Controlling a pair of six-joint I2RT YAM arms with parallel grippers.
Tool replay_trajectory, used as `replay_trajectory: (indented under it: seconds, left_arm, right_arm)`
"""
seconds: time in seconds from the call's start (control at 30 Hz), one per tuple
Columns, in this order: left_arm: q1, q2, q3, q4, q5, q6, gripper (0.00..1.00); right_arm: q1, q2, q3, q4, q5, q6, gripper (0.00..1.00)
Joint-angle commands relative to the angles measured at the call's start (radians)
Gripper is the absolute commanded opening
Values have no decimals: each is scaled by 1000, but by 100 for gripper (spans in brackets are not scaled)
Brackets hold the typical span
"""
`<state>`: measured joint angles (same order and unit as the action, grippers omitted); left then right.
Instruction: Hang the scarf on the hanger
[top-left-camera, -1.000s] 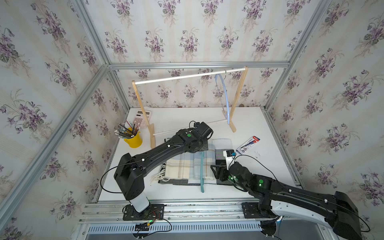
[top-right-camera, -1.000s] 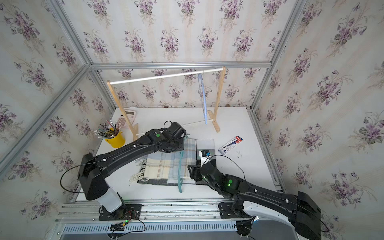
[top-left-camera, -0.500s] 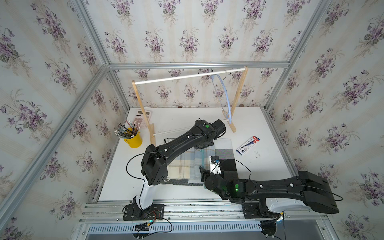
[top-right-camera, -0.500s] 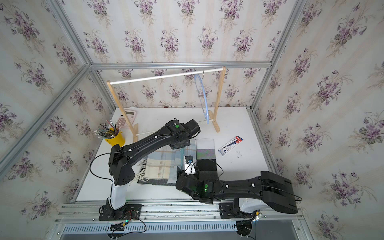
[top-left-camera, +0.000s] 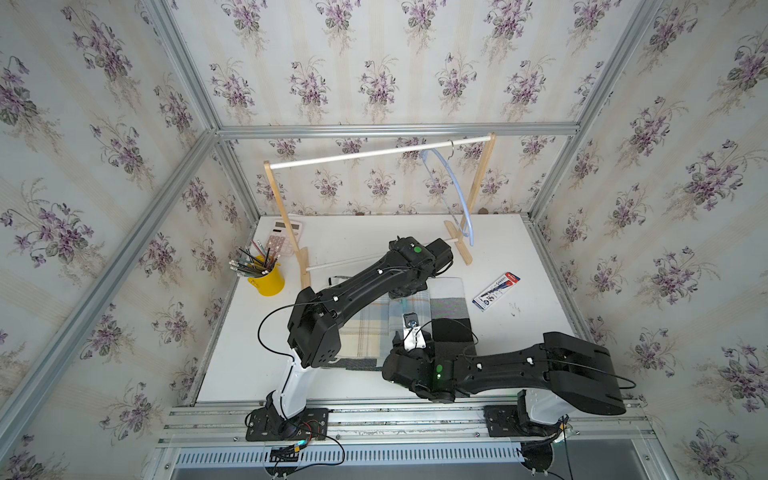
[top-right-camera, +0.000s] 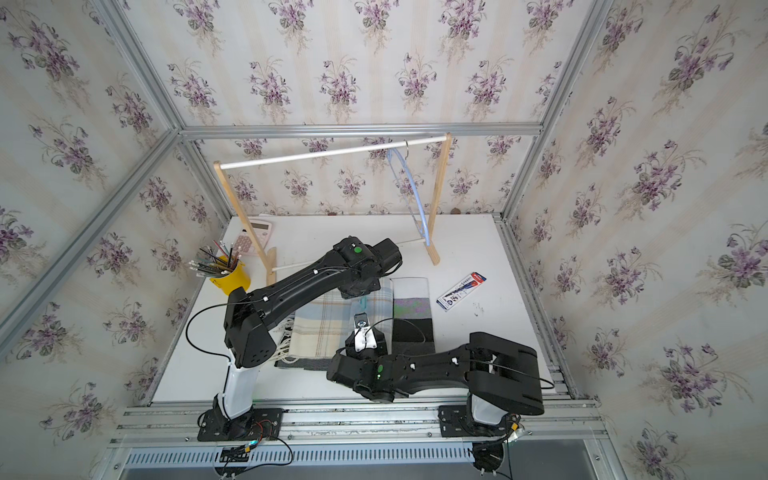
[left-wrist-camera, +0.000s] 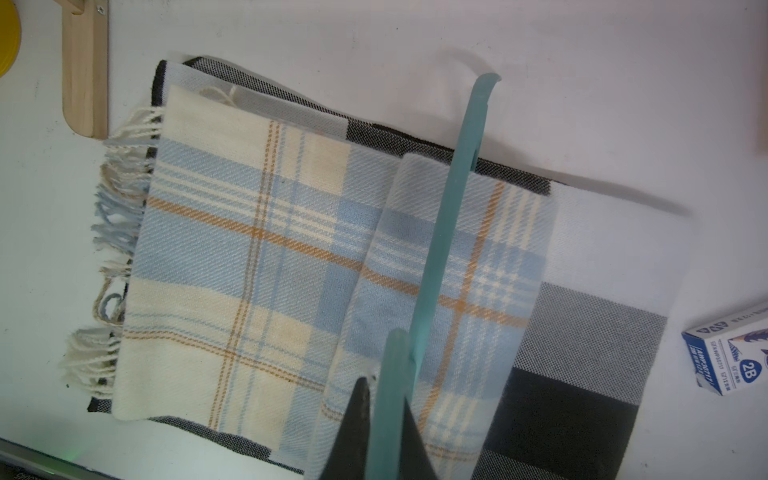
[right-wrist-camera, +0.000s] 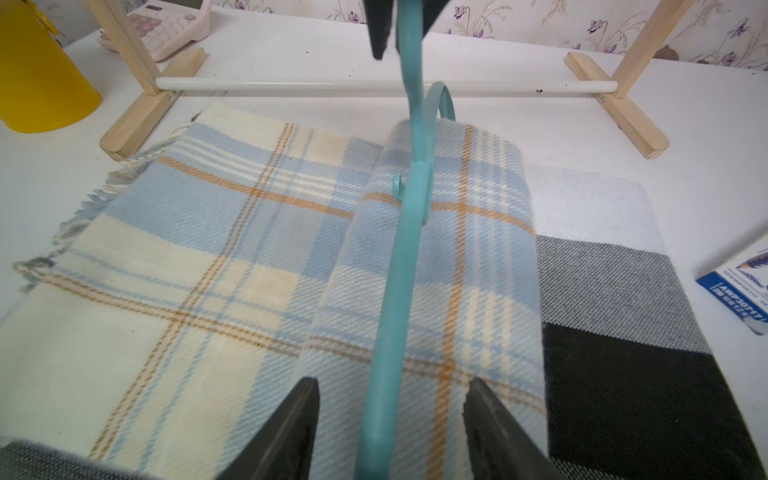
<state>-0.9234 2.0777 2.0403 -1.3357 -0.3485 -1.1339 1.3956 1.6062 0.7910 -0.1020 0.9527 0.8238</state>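
A plaid cream, blue and orange scarf (top-left-camera: 365, 328) (top-right-camera: 320, 328) lies folded on the white table (top-left-camera: 249, 365). A teal hanger (left-wrist-camera: 449, 216) (right-wrist-camera: 399, 266) stands edge-on over a raised blue fold of the scarf (right-wrist-camera: 457, 257). My left gripper (left-wrist-camera: 388, 399) is shut on the hook of the hanger, and in the right wrist view it shows above the rack's base rod (right-wrist-camera: 399, 25). My right gripper (right-wrist-camera: 390, 386) is open at one end of the hanger. Its fingers (right-wrist-camera: 291, 428) stand either side of the hanger, apart from it, just over the scarf.
A grey, black and white cloth (top-left-camera: 451, 307) lies under the scarf. A wooden rack (top-left-camera: 374, 151) at the back carries a light blue hanger (top-left-camera: 453, 187). A yellow pencil cup (top-left-camera: 266, 278), a pink calculator (top-left-camera: 284, 237) and a pencil box (top-left-camera: 496, 291) are on the table.
My left gripper has kept the teal hanger in about the same place over the scarf. My right arm has folded back, its gripper has come over the scarf's front part, and its jaws have narrowed.
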Motion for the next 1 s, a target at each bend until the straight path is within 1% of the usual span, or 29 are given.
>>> replay_trajectory:
  seconds: [0.0, 0.07, 0.23, 0.4, 0.53, 0.57, 0.63, 0.7, 0.77, 0.8, 0.83, 0.9, 0.97]
  left_arm:
    - [-1, 9, 7, -34, -4, -17, 0]
    - [0, 11, 10, -33, -1, -15, 0]
    - [-2, 14, 13, -31, 4, -11, 0]
    - [-5, 11, 13, -31, 10, -3, 0]
    - [-6, -3, 14, -16, 28, 38, 0]
    - [-7, -11, 12, -4, 38, 58, 0]
    - [-7, -33, 10, 7, 50, 96, 18]
    - [-6, -65, 6, 9, 54, 135, 44]
    - [-6, -123, -4, 11, 53, 173, 79]
    - [-5, -154, -18, 17, 50, 191, 90]
    - [-1, -210, -50, 36, 50, 217, 97]
    - [11, -314, -141, 108, 82, 274, 97]
    - [34, -445, -280, 219, 140, 311, 98]
  right_arm:
    - [-11, 14, 11, -90, 54, 26, 56]
    - [-22, 11, 5, -103, 49, 34, 51]
    - [-33, -1, -7, -115, 46, 37, 32]
    - [-41, -15, -8, -108, 25, 34, 17]
    - [-62, -58, -35, -78, -22, 29, 0]
    - [-68, -75, -49, -63, -36, 26, 0]
    - [-87, -116, -77, -24, -82, 13, 0]
    - [-112, -158, -107, 14, -129, 10, 0]
    - [-138, -199, -147, 62, -186, 1, 0]
    - [-149, -217, -163, 83, -212, -1, 0]
    - [-168, -238, -185, 100, -248, 2, 0]
    - [-196, -273, -225, 142, -300, 2, 0]
    - [-230, -309, -265, 179, -350, 11, 0]
